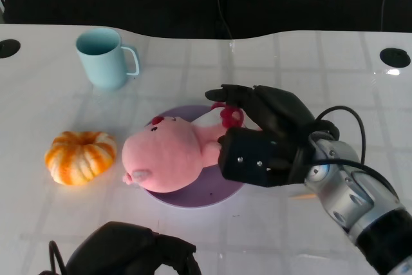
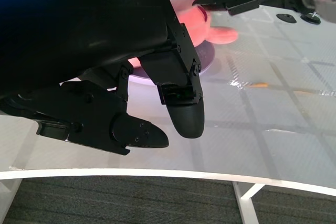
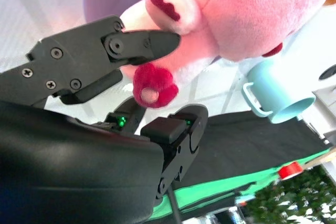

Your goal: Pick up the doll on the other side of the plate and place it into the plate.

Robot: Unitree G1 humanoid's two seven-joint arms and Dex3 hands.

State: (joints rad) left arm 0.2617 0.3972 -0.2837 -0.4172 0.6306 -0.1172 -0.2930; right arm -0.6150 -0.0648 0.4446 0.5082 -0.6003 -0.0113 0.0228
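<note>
With the pink plush pig doll (image 1: 168,161) lying on the purple plate (image 1: 219,196), the right robot hand (image 1: 261,134), fingers curled around its hind end, should spread them gently and lift straight away without dragging it.

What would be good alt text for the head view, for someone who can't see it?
A pink plush pig doll lies on a purple plate on a white table, with the robot's right hand around its rear end. An orange pumpkin sits beside the plate, a light blue mug stands beyond it, and the left hand rests at the near edge.
</note>
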